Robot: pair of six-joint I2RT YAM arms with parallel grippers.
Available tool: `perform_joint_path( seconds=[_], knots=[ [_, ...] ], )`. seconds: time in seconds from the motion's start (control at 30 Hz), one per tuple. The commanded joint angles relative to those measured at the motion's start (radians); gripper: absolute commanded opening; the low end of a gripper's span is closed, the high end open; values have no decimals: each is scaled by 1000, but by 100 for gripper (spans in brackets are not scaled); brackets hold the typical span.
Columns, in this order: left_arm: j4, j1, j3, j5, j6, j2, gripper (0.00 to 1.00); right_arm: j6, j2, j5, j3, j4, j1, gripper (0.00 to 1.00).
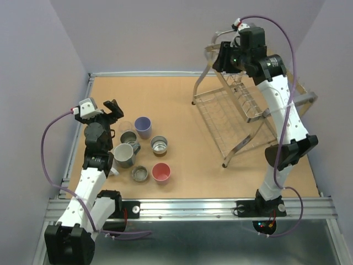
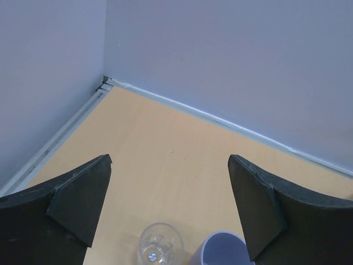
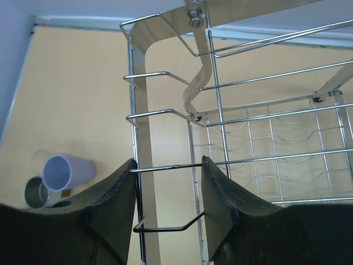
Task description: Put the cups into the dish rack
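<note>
The chrome wire dish rack [image 1: 237,110] stands at the back right, tilted, with no cups in it. The cups cluster at the left: a lavender cup [image 1: 143,126], a clear glass [image 1: 126,126], two shiny metal cups [image 1: 128,138] [image 1: 159,145], a grey-teal mug [image 1: 124,155], a small dark cup [image 1: 139,173] and a pink cup [image 1: 161,172]. My left gripper [image 1: 115,109] is open and empty just behind the cluster; the left wrist view [image 2: 170,160] shows the glass [image 2: 160,245] and lavender cup [image 2: 223,251] below it. My right gripper [image 1: 225,58] is closed on the rack's end wires [image 3: 165,165].
Lavender walls close in the table on the left, back and right. A metal rail [image 1: 187,207] runs along the near edge by the arm bases. Bare tabletop [image 1: 176,105] lies between the cups and the rack. The rack's bent legs [image 1: 242,146] reach toward the table's middle.
</note>
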Motion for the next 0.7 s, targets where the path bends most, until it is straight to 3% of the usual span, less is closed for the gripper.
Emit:
perform_joint_path(
  seconds=[0.0,0.17,0.27,0.43,0.5,0.57,0.67],
  knots=[
    [-115,-5,96,100,-50,-49,99,109,60,-297,17,54,114,0],
    [-200,-7,139,197,-87,-56,99,91,104,-351,41,128,162,0],
    [-233,-5,140,98,-234,-104,99,68,109,-366,52,161,174,0],
    [-54,-5,-8,209,-212,-303,99,7,83,-358,67,213,176,1],
    [1,-5,-91,173,-331,-396,99,11,95,-397,82,247,176,0],
    [12,-5,-124,137,-419,-432,99,42,121,-483,113,264,176,0],
    [-55,-5,-79,228,-385,-411,99,69,149,-563,116,301,183,0]
  ],
)
